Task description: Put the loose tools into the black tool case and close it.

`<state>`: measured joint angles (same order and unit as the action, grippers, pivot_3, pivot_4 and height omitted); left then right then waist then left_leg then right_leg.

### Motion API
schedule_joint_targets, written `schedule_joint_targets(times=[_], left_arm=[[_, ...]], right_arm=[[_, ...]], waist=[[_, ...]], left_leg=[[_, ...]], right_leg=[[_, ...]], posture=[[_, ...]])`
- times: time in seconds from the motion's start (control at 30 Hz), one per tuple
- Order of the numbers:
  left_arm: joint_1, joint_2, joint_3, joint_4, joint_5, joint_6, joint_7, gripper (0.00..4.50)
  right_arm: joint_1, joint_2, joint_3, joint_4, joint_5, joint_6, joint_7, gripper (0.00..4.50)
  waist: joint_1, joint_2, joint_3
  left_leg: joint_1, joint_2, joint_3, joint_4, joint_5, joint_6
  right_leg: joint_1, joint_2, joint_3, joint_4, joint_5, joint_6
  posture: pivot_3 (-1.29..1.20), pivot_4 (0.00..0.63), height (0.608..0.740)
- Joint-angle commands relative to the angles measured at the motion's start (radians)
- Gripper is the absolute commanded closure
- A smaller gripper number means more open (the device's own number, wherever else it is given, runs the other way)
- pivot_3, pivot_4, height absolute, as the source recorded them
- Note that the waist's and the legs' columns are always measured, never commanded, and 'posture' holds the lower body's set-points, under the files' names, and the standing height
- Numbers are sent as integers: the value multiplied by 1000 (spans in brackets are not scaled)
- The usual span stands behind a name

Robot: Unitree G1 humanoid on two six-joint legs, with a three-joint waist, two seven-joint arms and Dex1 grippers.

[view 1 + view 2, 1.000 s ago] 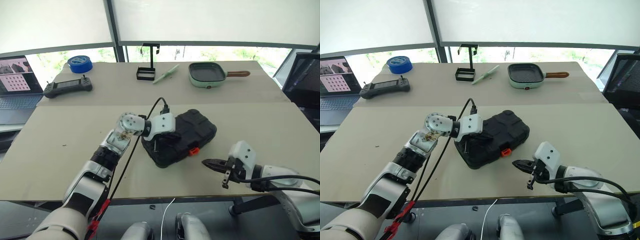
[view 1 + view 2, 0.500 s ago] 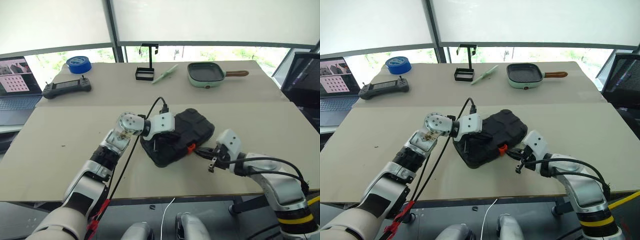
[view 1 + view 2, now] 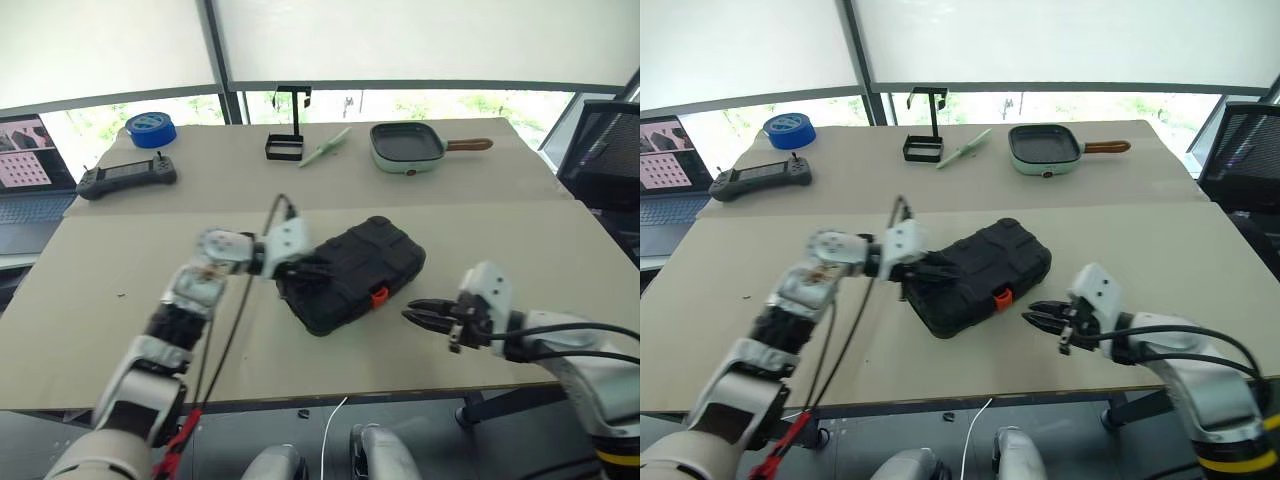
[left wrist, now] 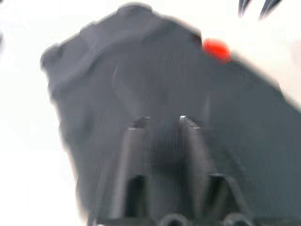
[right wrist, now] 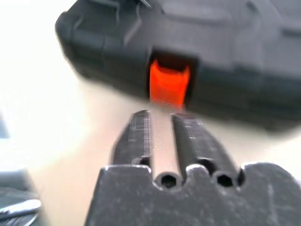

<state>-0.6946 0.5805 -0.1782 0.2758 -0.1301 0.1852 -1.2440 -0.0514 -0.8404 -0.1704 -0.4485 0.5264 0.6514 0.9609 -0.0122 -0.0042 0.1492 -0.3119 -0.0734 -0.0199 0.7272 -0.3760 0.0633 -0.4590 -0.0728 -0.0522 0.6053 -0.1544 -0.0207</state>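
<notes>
Black tool case (image 3: 352, 272) lies shut, askew, mid-bench, orange latch (image 3: 379, 296) on near-right edge. Left gripper (image 3: 303, 268) at case's left end; its fingers (image 4: 136, 155) stand slightly apart over the lid, holding nothing. Right gripper (image 3: 420, 317) just right of latch, apart from it, fingers (image 5: 137, 136) narrowly parted, empty. Judgement: rigid moulded plastic, smooth lid likely slippery, moderate wt w/ tools inside; best purchase at edges or latch lip, not lid face.
</notes>
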Motion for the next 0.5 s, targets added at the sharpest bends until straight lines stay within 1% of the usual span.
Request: schedule_joint_targets(times=[0.03,0.07,0.1,0.17,0.2,0.23,0.3,0.33,0.5], left_arm=[[100,161,93,-89,-112,191,-112,1737],[129,220,135,-110,-150,245,-141,1319],[155,272,171,-125,-180,285,-161,1091],[216,367,247,-151,-230,344,-182,359],[252,408,283,-173,-240,362,-183,46],[289,444,310,-195,-246,371,-183,0],[378,502,361,-229,-235,335,-187,0],[412,515,384,-248,-239,322,-185,0],[506,491,520,-351,-323,384,-106,0]], right_arm=[[39,-94,-124,-32,96,9,133,2008],[54,-122,-154,-19,114,13,169,1589],[63,-144,-180,-5,131,17,196,1364],[61,-174,-226,38,157,23,222,610],[48,-181,-244,66,165,27,220,318],[35,-186,-259,95,172,33,218,32],[18,-194,-278,150,173,27,231,32],[15,-199,-284,171,171,19,244,32],[-36,-201,-299,244,222,49,266,32]], waist=[[1,0,0],[0,1,1],[-2,1,3],[2,-4,6],[4,-6,7],[9,-6,8],[16,-6,8],[17,-5,8],[29,-3,9]], left_leg=[[0,0,0,0,0,0],[0,0,0,0,0,0],[0,0,0,-1,0,0],[-1,1,0,-2,0,0],[-2,1,-1,-1,0,0],[-4,1,-1,-1,0,0],[-5,1,-2,0,-1,1],[-5,1,-2,-1,-1,1],[-8,0,-4,-1,-1,1]], right_leg=[[0,0,0,0,0,0],[1,0,0,-1,0,0],[0,0,0,-2,0,0],[0,2,0,-3,0,0],[0,2,-1,-3,0,0],[-2,1,-1,-4,0,0],[-1,1,-3,-7,0,1],[-1,0,-4,-9,1,1],[-1,-2,-11,-11,1,1]], posture=[[0,150,740],[0,150,740],[0,150,740],[0,150,740],[0,150,740],[0,150,740],[0,150,740],[0,150,740],[0,150,740]])
